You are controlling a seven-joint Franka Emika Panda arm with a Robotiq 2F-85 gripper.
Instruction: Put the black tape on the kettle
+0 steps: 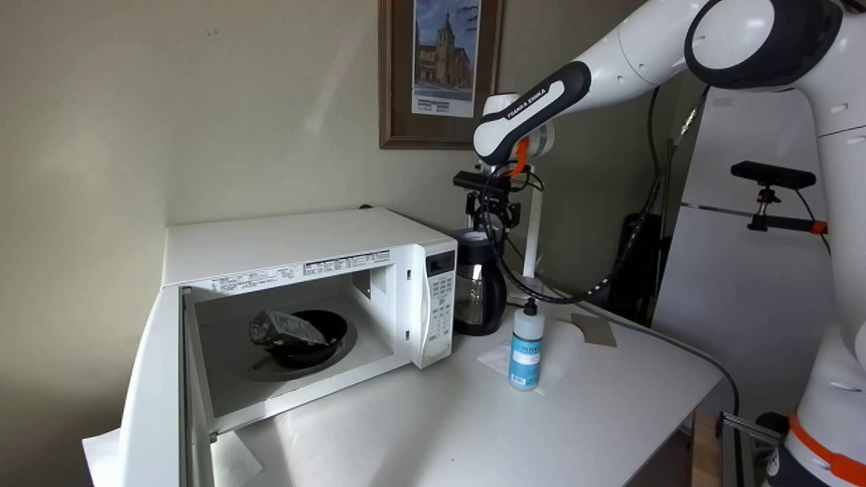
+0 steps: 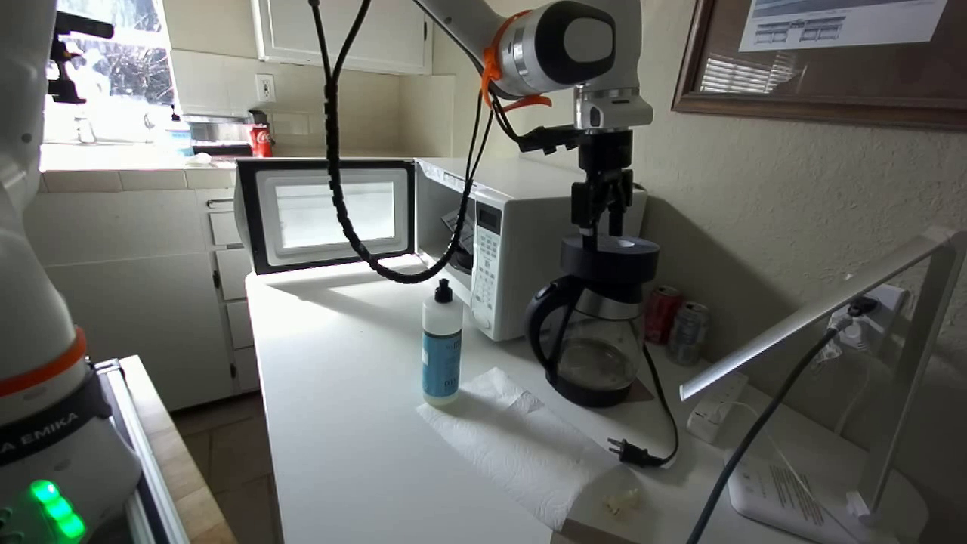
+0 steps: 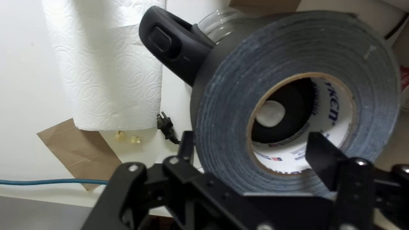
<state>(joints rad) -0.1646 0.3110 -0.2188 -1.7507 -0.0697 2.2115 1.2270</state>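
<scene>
"So, where to find the roll of black tape (image 2: 610,264)?"

"Flat on top of the glass kettle (image 2: 593,351), no gap to be seen, with black lid (image 3: 298,110) and a pale spot (image 3: 271,114) peeking through the paper core (image 3: 337,108)."

"And the Robotiq gripper (image 3: 251,135)?"

"Right above, holding nothing by the look of the wrist view — with fingers (image 3: 322,156) spread well apart, one near the roll's outer edge, one over the core. Can't tell how deep, if at all, into the core."

"And which step now?"

"Probably the last bit: leaving the tape there and going up. Nearly done, at a guess."

"How to do that well?"

"Don't squeeze. Go straight up, nice and slow — no sideways tug, no twist. Mind the finger by the core most. Likely to snag there and drag the roll off the kettle. Watch for any wobble, and stop at once on seeing one. Swing away only when well clear, and mind the white microwave (image 2: 538,257), just beside the kettle."
</scene>
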